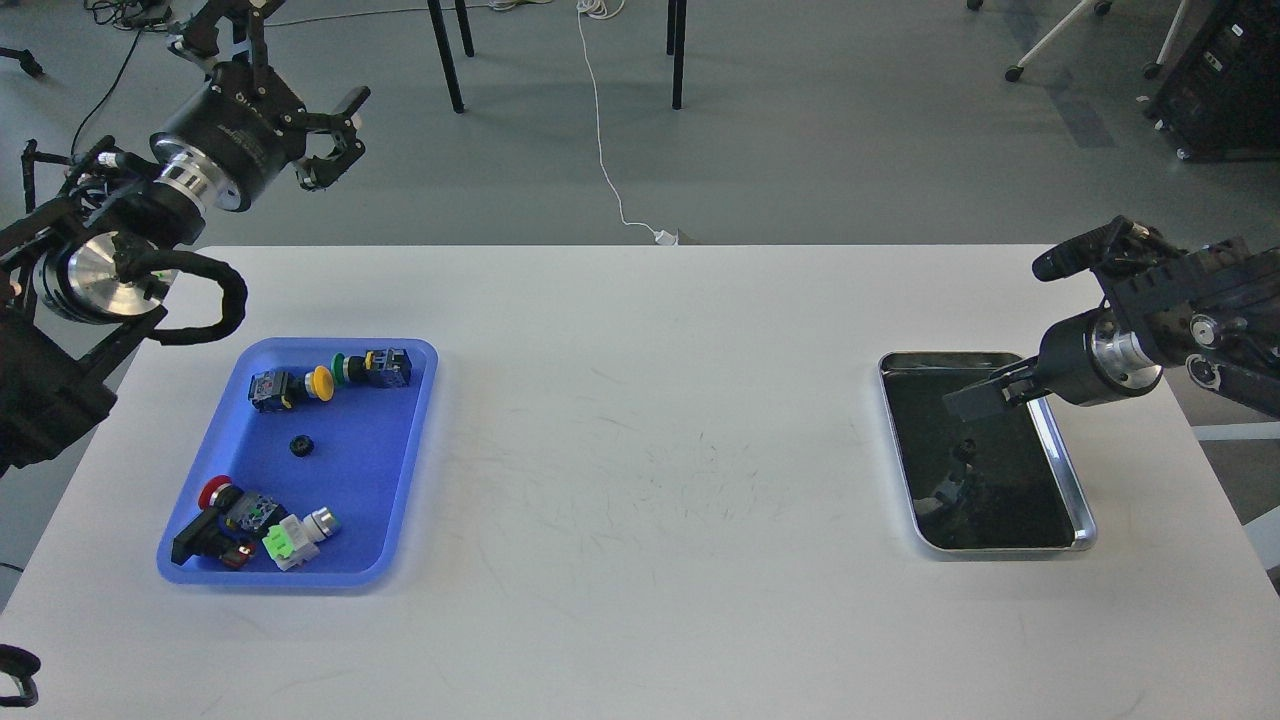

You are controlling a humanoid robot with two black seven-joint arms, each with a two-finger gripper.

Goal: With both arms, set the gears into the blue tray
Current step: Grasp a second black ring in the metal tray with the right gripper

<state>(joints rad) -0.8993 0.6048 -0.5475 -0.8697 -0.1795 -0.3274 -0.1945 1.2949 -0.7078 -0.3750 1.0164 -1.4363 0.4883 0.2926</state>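
Note:
The blue tray lies on the left of the white table. One small black gear rests near its middle, among coloured push-button switches. My left gripper hangs high above the table's far left corner, open and empty, well away from the tray. My right gripper reaches in from the right and hovers low over the upper part of the silver tray. Its dark fingers merge against the tray's dark bottom. A small dark shape just below them may be a second gear or a reflection.
Push-button switches fill the blue tray's far end and near end. The white table stretches between the two trays. Chair legs and a white cable stand on the floor beyond the far edge.

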